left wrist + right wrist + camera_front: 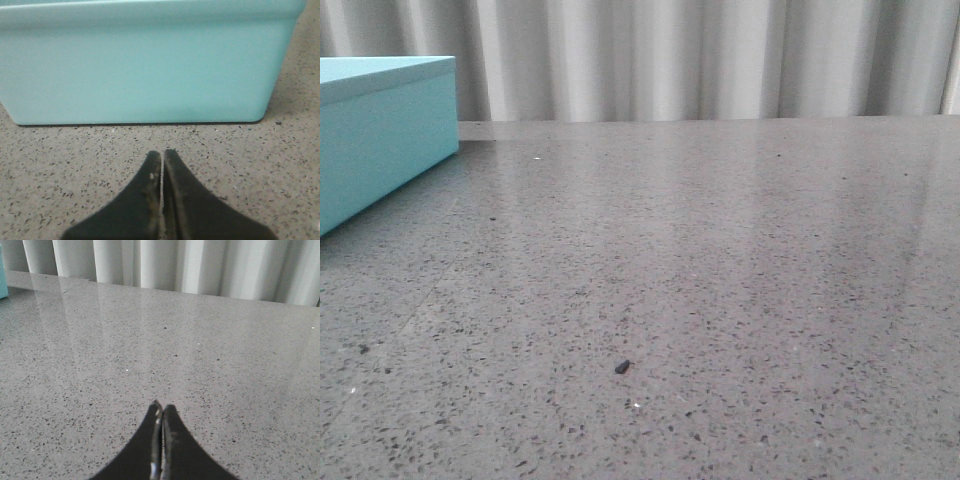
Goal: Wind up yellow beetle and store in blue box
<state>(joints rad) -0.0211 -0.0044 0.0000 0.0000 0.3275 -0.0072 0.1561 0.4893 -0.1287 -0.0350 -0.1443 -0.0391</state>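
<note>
1. My left pincer (161, 157) is clenched with nothing in it, low over the table (240, 165), the blue box (145, 65) near at 12 o'clock: a resting pose facing the storage target.
2. My right pincer (162, 411) is likewise clenched and empty, over bare table.
3. In the front view the blue box (380, 130) stands at 10 o'clock, open.
4. The yellow beetle appears in no view; winding cannot begin until I locate it.
</note>
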